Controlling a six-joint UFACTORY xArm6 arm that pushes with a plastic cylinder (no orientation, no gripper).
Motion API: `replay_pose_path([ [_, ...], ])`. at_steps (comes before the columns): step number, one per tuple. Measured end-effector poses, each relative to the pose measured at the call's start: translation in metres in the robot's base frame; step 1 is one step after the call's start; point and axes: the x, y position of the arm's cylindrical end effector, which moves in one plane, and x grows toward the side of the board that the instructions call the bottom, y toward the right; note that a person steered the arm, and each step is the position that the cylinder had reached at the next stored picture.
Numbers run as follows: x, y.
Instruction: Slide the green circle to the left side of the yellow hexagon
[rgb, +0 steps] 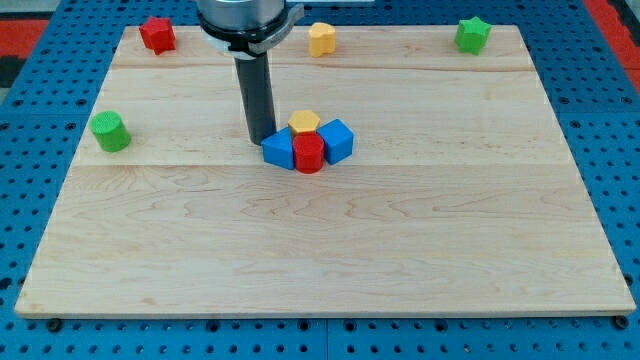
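The green circle (110, 131) lies near the board's left edge. The yellow hexagon (305, 122) sits near the board's middle, in a tight cluster with a blue block (279, 150) at its lower left, a red cylinder (308, 154) below it and a blue cube (337, 140) at its right. My tip (261, 138) stands just left of the cluster, touching or nearly touching the left blue block, far to the right of the green circle.
A red star-like block (157, 34) lies at the top left, a yellow block (321, 39) at the top middle, a green star-like block (472, 34) at the top right. The wooden board (320, 250) lies on a blue pegboard surface.
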Motion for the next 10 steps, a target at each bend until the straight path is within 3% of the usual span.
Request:
replay_pose_path([
  [1,0.000,-0.005],
  [3,0.050,-0.081],
  [4,0.068,-0.162],
  [5,0.052,-0.236],
  [6,0.020,-0.233],
  [7,-0.020,-0.191],
  [9,-0.042,-0.105],
  [10,-0.055,-0.101],
])
